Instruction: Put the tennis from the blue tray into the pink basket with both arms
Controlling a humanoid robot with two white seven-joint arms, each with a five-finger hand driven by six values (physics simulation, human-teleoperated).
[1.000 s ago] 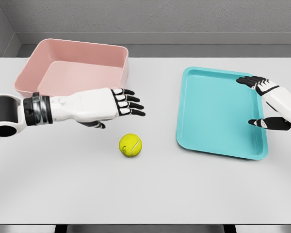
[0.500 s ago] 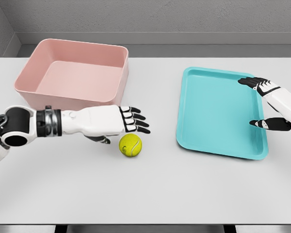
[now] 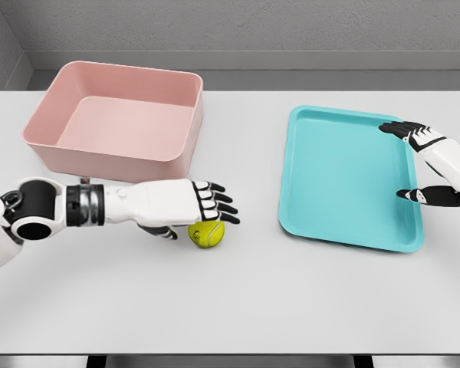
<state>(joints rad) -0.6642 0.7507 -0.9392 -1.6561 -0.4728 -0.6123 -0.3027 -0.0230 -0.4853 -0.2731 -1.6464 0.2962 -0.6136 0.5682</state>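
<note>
The ball [image 3: 207, 233] is partly covered by the left hand [image 3: 185, 204], fingers spread, on the table [image 3: 238, 291]. The right hand [image 3: 429, 165] is held spread over the tray [image 3: 341, 176], right of the basket [image 3: 119, 119].

The white tabletop [image 3: 238, 307] carries a pink basket [image 3: 180, 146] beyond the left robot hand [image 3: 185, 205], a tennis ball [image 3: 208, 234] under its fingers, and a blue tray [image 3: 337, 180] beneath the right robot hand [image 3: 429, 165].
</note>
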